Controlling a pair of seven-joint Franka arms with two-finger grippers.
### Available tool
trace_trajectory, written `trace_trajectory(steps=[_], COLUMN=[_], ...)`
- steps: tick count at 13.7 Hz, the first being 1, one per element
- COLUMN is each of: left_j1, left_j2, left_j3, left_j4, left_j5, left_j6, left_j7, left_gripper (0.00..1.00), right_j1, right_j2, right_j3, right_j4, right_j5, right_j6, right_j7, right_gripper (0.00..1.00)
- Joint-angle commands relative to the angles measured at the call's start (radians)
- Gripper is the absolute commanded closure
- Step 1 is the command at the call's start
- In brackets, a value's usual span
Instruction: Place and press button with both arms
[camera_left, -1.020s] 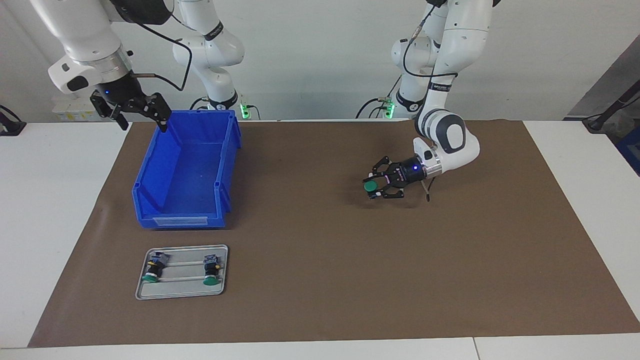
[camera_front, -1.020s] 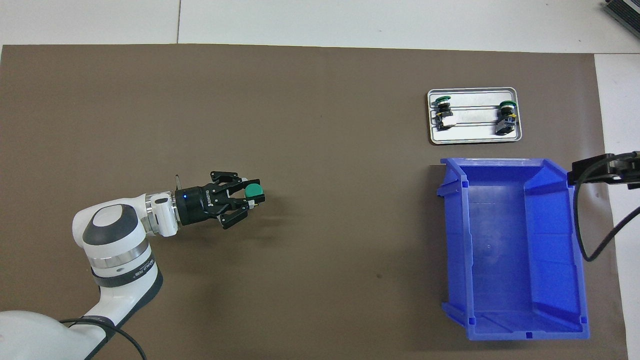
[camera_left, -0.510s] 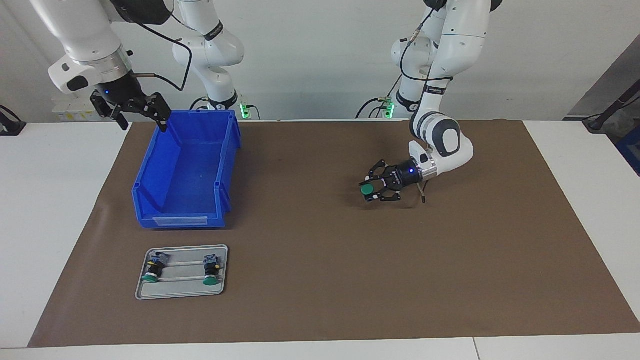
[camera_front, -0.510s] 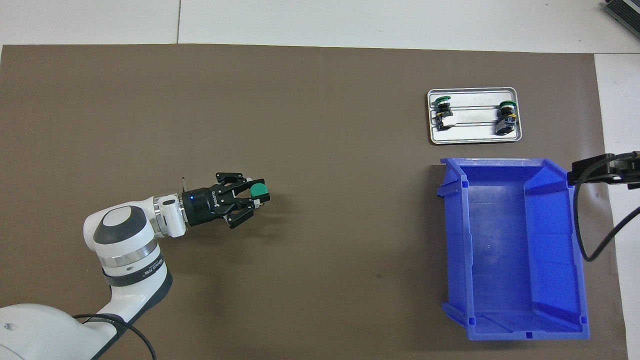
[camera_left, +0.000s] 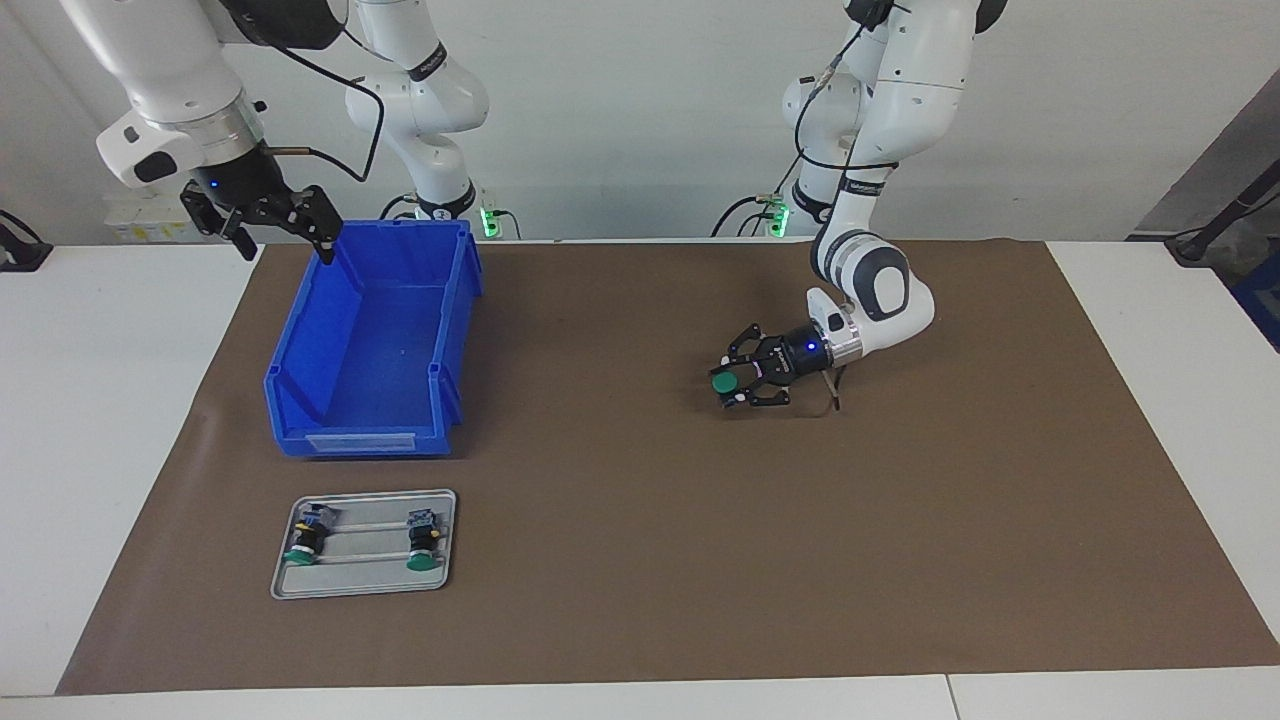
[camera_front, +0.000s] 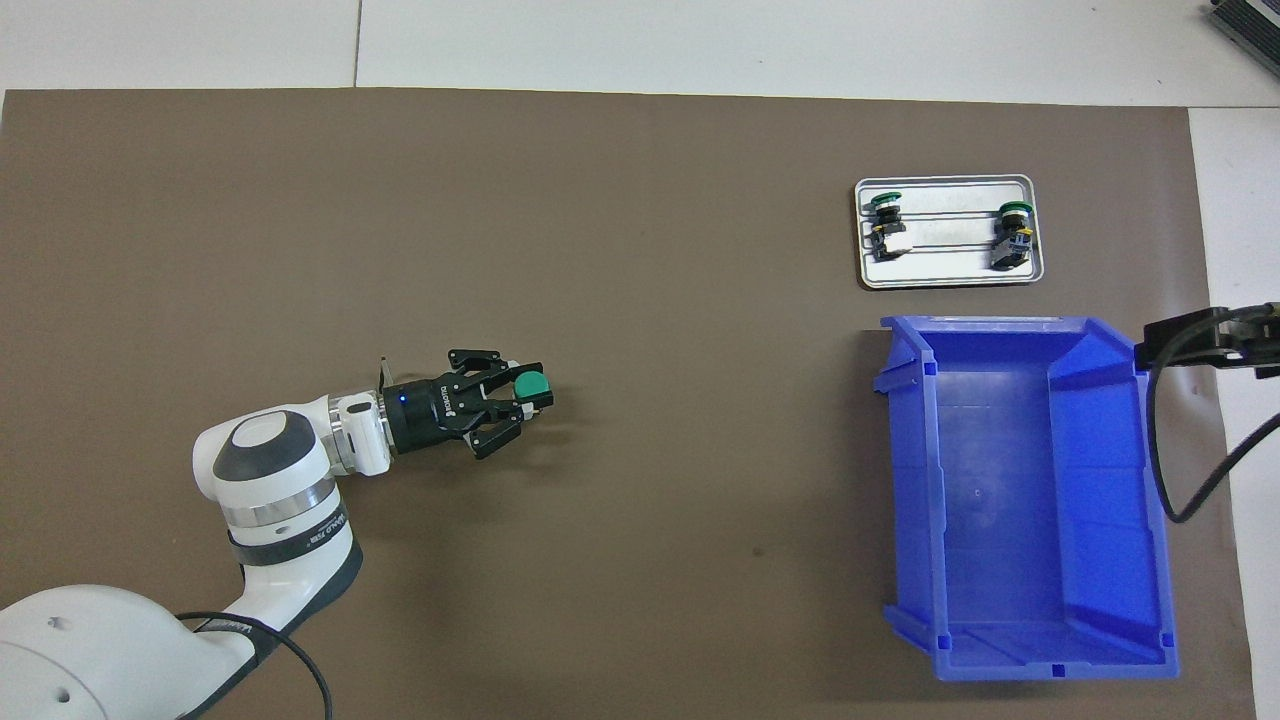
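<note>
Table (camera_left: 640, 600): you had a brown mat over it, with open mat all round the left end effector, so you had room to set the part down at the centre.
Blue bin (camera_left: 370, 340): it stood empty toward the right arm's end, at about 9 o'clock of the held button in the facing view; you had no cause to touch it in this step.
Left end effector (camera_left: 735, 385): you had it low over the middle of the mat, lying nearly level, fingers closed on the button. Judged from that, your best course was to lower slowly, keep the cap clear of the fingers, and release only once the body rested steady.
Right end effector (camera_left: 275, 222): you kept it waiting, fingers spread, above the bin's end nearest the tray.
Tray (camera_left: 365, 583): two spare buttons lay in it, at 6 o'clock of the bin.
Button (camera_left: 722, 382): green cap pointed up.
Writing: white lettering showed on the left end effector's body; you could not have read it.
</note>
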Motion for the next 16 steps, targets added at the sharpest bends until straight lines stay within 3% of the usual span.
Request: trace_trajectory(steps=[1,2,5,10,12,14,16], left_j1=[-0.017,-0.017,-0.015,-0.014,-0.011,-0.005,-0.002], left_j2=[0.006,0.005,0.003,0.003,0.003,-0.004,-0.017], left_j3=[0.01,0.01,0.01,0.012,0.012,0.012,0.012], left_j4=[0.003,0.0,0.0,0.0,0.0,-0.001,-0.003], left_j5=[-0.019,-0.017,-0.016,-0.011,-0.008,-0.007,-0.007], left_j6=[0.011,0.01,0.016,0.019,0.017,0.017,0.019], left_j7=[0.033,0.034,0.037,0.036,0.034,0.03,0.024], left_gripper=[1.0,0.98,0.74,0.44,0.39,0.27,0.24], right_j1=[0.001,0.001,0.001,0.001,0.001,0.001,0.001], right_j2=[-0.01,-0.01,-0.01,-0.01,-0.01,-0.01,-0.01], right_j3=[-0.002,-0.002,-0.002,-0.002,-0.002,-0.002,-0.002], right_j4=[-0.007,-0.007,-0.007,-0.007,-0.007,-0.007,-0.007], right_j5=[0.003,0.003,0.003,0.003,0.003,0.003,0.003], right_j6=[0.008,0.007,0.008,0.008,0.008,0.008,0.007], right_j7=[-0.017,-0.017,-0.017,-0.017,-0.017,-0.017,-0.017], right_gripper=[0.0,0.0,0.0,0.0,0.0,0.0,0.0])
